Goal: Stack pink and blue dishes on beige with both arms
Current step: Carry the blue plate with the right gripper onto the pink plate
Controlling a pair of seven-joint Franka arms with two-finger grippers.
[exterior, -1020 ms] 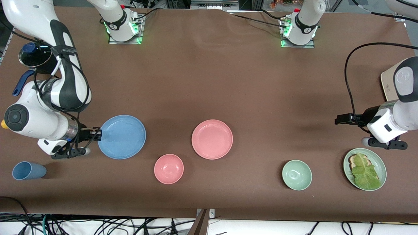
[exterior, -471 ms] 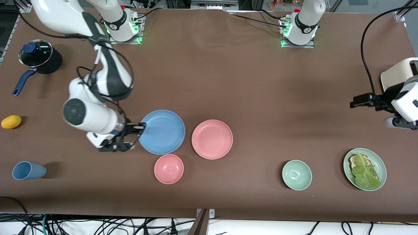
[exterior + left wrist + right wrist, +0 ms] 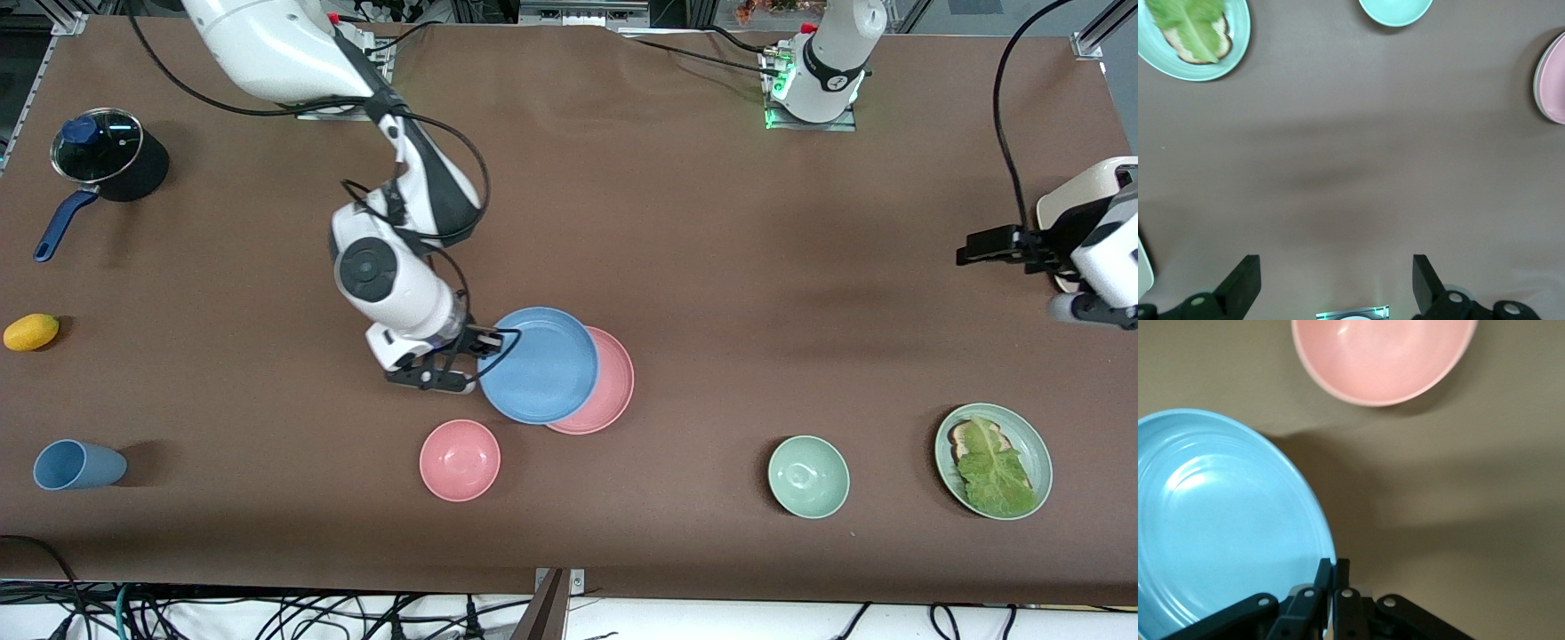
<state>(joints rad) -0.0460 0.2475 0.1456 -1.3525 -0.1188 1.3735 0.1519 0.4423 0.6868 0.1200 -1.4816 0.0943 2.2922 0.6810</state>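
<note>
My right gripper (image 3: 489,342) is shut on the rim of the sky-blue plate (image 3: 538,364) and holds it level above the table. The blue plate overlaps most of the pink plate (image 3: 613,384), which lies flat in the middle of the table. The right wrist view shows the fingers (image 3: 1335,565) pinching the blue plate's (image 3: 1225,520) edge. My left gripper (image 3: 969,249) hangs open over bare table at the left arm's end, with nothing between its fingertips (image 3: 1336,267). That wrist view catches the pink plate's (image 3: 1555,80) edge. The beige plate is out of view.
A pink bowl (image 3: 460,460) sits nearer the camera than the plates. A green bowl (image 3: 808,476) and a green plate with bread and lettuce (image 3: 993,460) lie toward the left arm's end, by a cream toaster (image 3: 1071,200). A blue cup (image 3: 76,465), yellow fruit (image 3: 31,332) and lidded pot (image 3: 107,164) are at the right arm's end.
The right arm has carried the blue plate from its end of the table to the middle, now over the pink plate. The left gripper has drawn back toward the toaster.
</note>
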